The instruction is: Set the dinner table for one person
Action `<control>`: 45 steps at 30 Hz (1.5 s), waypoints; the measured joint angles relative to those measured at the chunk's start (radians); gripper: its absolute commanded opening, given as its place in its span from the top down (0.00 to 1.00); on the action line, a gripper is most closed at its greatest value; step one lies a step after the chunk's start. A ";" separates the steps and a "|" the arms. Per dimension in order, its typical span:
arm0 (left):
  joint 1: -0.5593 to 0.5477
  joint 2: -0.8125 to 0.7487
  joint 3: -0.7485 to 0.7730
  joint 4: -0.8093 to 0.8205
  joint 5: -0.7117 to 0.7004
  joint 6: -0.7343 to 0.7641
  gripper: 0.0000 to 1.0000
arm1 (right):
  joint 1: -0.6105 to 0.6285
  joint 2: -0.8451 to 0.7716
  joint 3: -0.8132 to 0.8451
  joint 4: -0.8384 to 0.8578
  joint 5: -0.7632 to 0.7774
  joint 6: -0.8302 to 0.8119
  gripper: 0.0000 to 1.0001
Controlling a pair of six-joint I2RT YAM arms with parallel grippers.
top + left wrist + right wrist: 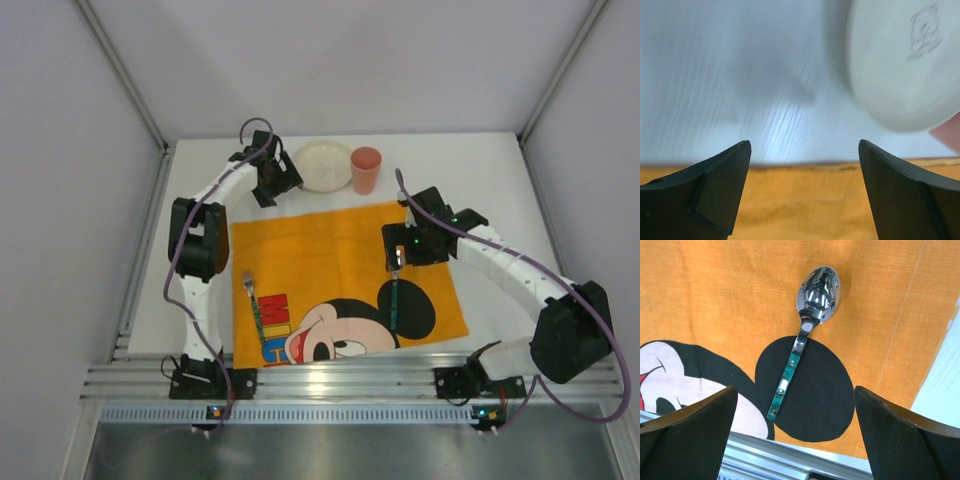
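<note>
The white dinner table point(500, 180) carries an orange Mickey Mouse cloth point(320, 250). A green-handled spoon point(396, 300) lies on the cloth's right part; it shows in the right wrist view point(800, 335) too. A green-handled fork point(252, 305) lies on the cloth's left part. A cream plate point(322, 165) and a pink cup point(366, 169) stand behind the cloth. My left gripper point(272, 185) is open and empty at the cloth's far left corner, beside the plate point(905, 60). My right gripper point(397, 262) is open and empty above the spoon.
Grey walls with metal posts enclose the table on three sides. An aluminium rail point(340, 382) runs along the near edge and shows in the right wrist view point(770, 457). In the left wrist view, the cloth's far edge point(805, 165) meets the bare table point(740, 75).
</note>
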State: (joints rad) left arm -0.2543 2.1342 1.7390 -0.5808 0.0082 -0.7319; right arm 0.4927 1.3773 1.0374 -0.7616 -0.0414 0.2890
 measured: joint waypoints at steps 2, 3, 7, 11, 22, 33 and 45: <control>0.029 0.109 0.126 0.018 0.040 -0.010 0.07 | -0.002 -0.021 0.011 -0.018 0.006 0.004 0.00; 0.040 0.162 0.194 0.034 0.062 -0.019 0.08 | -0.003 -0.031 0.018 -0.023 0.011 0.005 0.00; 0.056 0.263 0.317 0.105 0.138 -0.053 0.09 | -0.006 -0.041 0.066 -0.050 0.021 0.010 0.00; 0.057 0.288 0.333 0.129 0.173 -0.085 0.25 | -0.011 -0.002 0.173 -0.068 0.042 0.001 0.00; 0.067 0.354 0.354 0.128 0.213 -0.048 1.00 | -0.171 0.430 0.638 -0.068 -0.030 0.014 0.00; 0.080 0.306 0.286 0.132 0.216 0.034 1.00 | -0.303 0.867 1.080 -0.016 -0.175 0.188 0.00; 0.063 0.162 0.230 0.039 0.156 0.119 1.00 | -0.278 0.934 1.063 0.010 -0.168 0.244 1.00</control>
State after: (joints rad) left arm -0.1913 2.2963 1.9694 -0.5415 0.1638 -0.6132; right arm 0.2142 2.3112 2.1002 -0.7521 -0.2096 0.5331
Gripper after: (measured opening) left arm 0.034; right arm 0.065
